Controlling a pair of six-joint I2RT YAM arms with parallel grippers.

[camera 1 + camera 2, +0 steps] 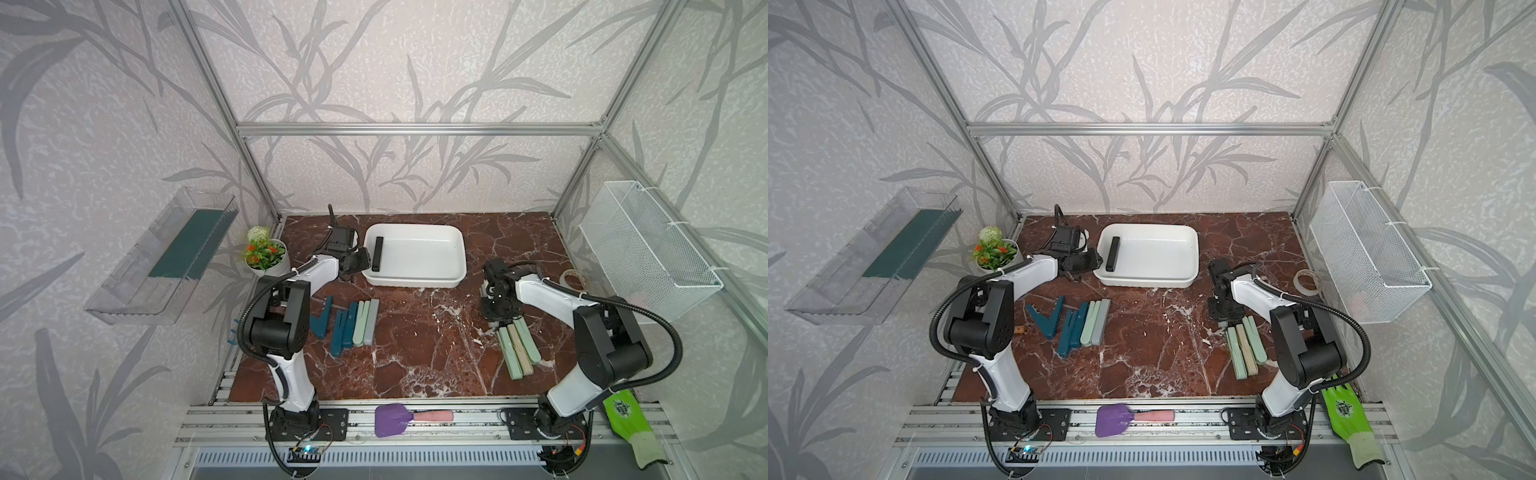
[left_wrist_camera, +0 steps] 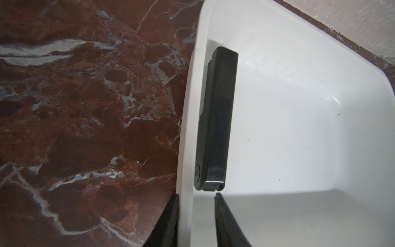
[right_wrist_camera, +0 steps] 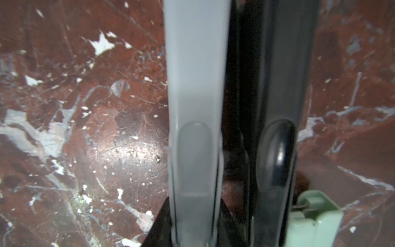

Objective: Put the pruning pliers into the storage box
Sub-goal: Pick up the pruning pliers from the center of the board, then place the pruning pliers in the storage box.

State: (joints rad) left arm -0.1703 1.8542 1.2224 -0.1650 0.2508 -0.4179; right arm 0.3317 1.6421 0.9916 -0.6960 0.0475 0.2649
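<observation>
The grey pliers lie pinched lengthwise in the right gripper, to the right of the storage box and nearer the robot's base. The box is ahead-left of them. Black pliers lie along the box's left wall, where the left gripper hangs spread and empty.

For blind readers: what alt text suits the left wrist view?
Black bar-shaped pruning pliers lie inside the shallow white plastic storage box, along its wall. The left gripper stands open astride the rim, over the red-brown marble tabletop.
</observation>
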